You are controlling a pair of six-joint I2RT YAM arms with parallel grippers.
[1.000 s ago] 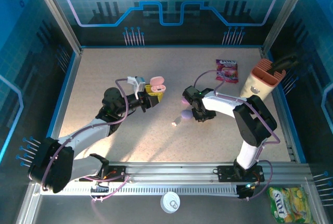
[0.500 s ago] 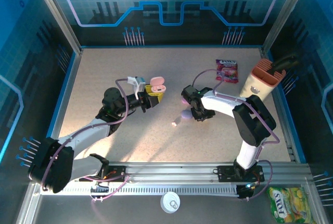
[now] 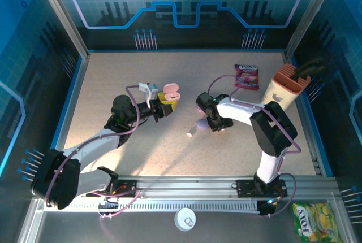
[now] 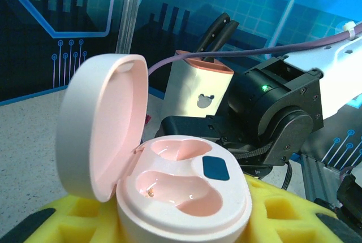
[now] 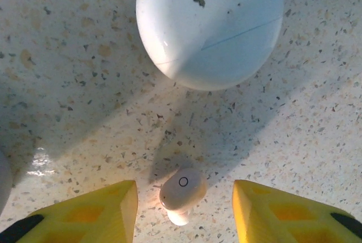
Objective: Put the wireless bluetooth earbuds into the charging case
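Between the yellow pads [image 5: 96, 209]: a white earbud [image 5: 182, 189] is seen lying on the speckled table [image 5: 68, 85], about midway across, with neither pad touching it.
Right gripper [image 5: 184, 212]: the jaws are spread with one pad on each side of the bud, so nothing is held yet tbh.
Left gripper [image 3: 164, 103]: it's clamped on the pink charging case [image 4: 184, 189], which is held up left of centre with the lid flipped open and both wells empty.
Pale case [image 5: 209, 28]: a closed oval one is parked just beyond the earbud, near it but apart.
Risk, the pinch: the bud is tiny and rounded, so it could easily be squirted out sideways or rolled away if the pads are closed off-centre or too high.
Risk, the neighbour: the pale case could get nudged if the fingers are brought down further out.
Risk, the drop-in: the wells are shaped, so a bud grabbed at a bad angle probably won't be seated. It could also be bounced off the rim.
Risk, the hold: the pink case is only pinched between yellow fingers, so it might be tipped by a hard push.
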